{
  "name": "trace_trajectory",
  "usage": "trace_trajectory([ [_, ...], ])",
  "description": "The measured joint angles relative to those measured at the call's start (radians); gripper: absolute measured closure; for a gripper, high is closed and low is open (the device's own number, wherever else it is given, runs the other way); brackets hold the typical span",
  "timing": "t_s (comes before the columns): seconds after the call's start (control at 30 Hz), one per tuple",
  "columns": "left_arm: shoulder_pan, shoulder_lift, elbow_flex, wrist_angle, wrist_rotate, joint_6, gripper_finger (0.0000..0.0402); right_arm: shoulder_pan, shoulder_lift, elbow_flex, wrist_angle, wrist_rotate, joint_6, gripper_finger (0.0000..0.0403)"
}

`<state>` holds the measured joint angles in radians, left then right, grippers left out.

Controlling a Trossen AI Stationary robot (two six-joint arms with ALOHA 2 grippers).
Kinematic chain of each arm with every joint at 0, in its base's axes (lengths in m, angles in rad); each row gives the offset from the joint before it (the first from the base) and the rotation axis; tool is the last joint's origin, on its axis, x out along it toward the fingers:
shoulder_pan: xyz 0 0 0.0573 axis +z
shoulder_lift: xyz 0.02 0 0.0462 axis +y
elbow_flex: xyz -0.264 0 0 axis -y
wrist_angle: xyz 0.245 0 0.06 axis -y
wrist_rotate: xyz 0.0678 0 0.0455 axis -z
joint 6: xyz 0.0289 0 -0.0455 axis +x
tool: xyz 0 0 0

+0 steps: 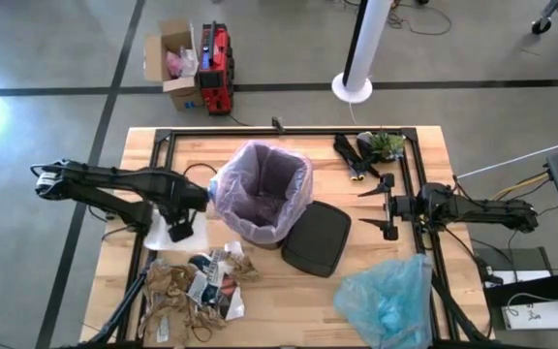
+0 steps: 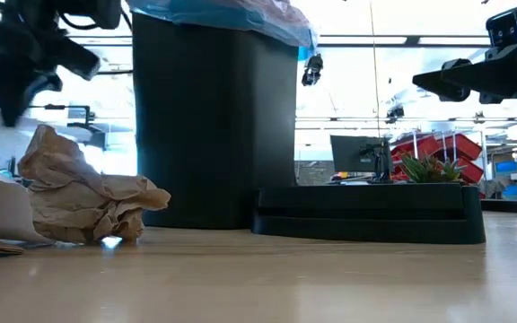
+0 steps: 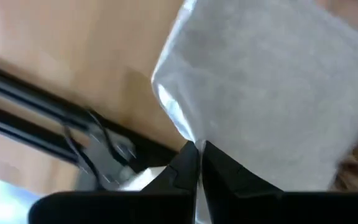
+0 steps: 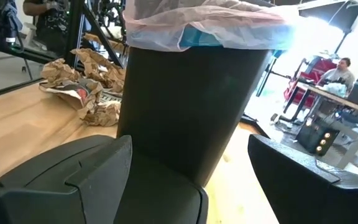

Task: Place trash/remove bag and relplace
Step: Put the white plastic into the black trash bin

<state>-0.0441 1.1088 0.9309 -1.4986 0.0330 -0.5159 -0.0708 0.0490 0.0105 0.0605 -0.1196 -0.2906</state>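
Pinching a white paper scrap (image 3: pixel 272 87) between closed fingers, the left end effector (image 1: pixel 181 231) hangs well above the table (image 1: pixel 289 291), beside the black bin (image 1: pixel 260 233) and by the far edge of the trash (image 1: pixel 194 286). That trash, a loose heap of crumpled brown paper, white scraps and printed wrappers, lies on the table in front of the left arm. The bin stands upright at mid-table, lined with the pale pink-lavender bag (image 1: pixel 260 189), whose rim folds over the top. A black lid (image 1: pixel 316 237) lies flat, touching the bin's base. The light blue replacement bag (image 1: pixel 386 296) sits crumpled near the table's front right corner. The right end effector (image 1: pixel 387 204) waits with fingers spread wide, facing the bin from the right, near a black-and-green clump (image 1: pixel 371 150).
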Motion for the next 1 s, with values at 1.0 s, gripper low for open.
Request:
trace_trajectory([
  [1.0, -0.137, -0.174, 0.301, 0.226, 0.604, -0.248, 0.0402, 0.000, 0.000, 0.000, 0.041, 0.000, 0.131, 0.0094],
])
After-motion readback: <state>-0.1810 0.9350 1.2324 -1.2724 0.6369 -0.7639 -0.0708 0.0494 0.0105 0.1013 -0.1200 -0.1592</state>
